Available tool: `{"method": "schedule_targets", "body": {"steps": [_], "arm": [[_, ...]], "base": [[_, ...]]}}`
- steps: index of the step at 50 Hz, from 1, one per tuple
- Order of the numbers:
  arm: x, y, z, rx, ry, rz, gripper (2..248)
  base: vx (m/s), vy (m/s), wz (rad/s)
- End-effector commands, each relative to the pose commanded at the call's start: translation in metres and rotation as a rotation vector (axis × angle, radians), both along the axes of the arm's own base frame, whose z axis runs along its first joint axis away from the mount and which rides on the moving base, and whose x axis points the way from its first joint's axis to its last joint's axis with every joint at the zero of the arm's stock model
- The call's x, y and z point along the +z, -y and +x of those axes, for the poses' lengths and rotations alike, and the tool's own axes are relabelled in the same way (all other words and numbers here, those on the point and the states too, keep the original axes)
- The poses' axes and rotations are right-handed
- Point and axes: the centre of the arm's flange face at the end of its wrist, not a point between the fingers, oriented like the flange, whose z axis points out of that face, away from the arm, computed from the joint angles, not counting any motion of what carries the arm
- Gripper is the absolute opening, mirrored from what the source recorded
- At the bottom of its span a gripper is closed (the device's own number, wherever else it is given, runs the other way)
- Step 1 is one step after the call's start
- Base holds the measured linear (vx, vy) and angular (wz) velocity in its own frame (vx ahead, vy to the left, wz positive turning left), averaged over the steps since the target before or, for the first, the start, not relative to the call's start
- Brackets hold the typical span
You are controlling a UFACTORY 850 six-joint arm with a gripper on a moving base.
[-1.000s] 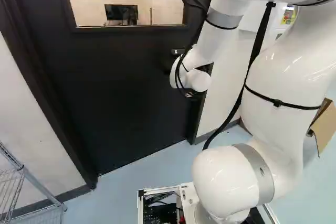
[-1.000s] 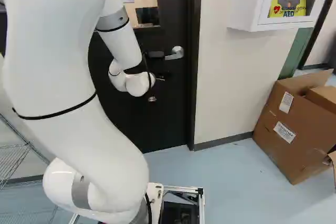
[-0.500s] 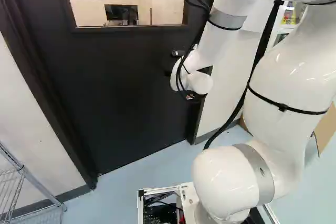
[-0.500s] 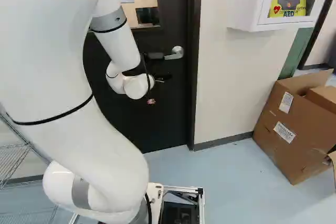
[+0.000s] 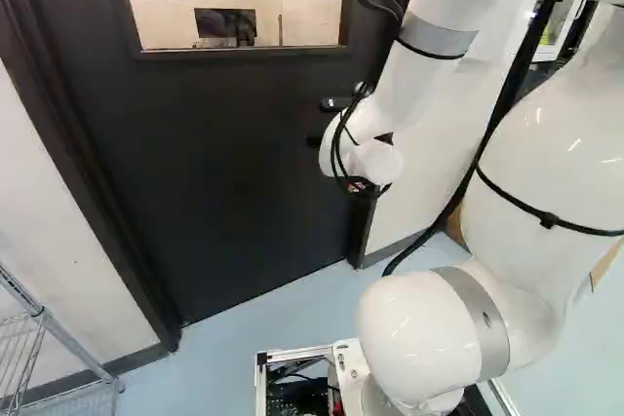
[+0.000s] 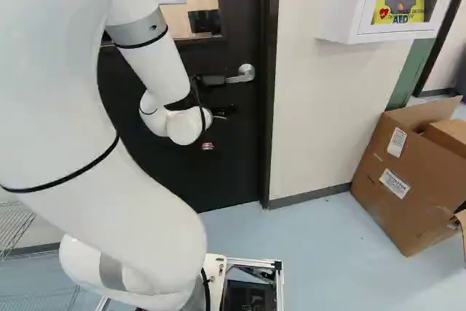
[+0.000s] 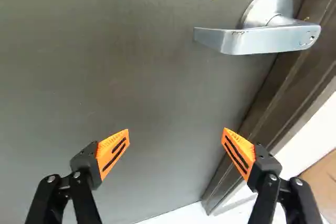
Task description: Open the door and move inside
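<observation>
Wrist view: the dark door [image 7: 142, 82] bears a silvery handle [image 7: 262, 40].

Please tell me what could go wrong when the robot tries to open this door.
The open gripper is not lined up with the handle, so closing now would probably miss. One finger could bump the door frame, which looks near it. Loose cables along the arm might catch on something.
</observation>
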Motion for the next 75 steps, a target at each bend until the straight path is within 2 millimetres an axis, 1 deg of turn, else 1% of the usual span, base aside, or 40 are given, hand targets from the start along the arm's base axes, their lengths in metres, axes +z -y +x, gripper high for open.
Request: {"method": "schedule_targets", "body": {"steps": [12, 20, 75], "arm": [[0.01, 0.0, -0.016, 0.001, 0.028, 0.001, 247], [0.017, 0.0, -0.021, 0.001, 0.05, 0.001, 247], [0.07, 0.0, -0.025, 0.001, 0.195, 0.004, 247]], "base": [[0.0, 0.0, 0.0], [0.0, 0.0, 0.0], [0.0, 0.0, 0.0]]}}
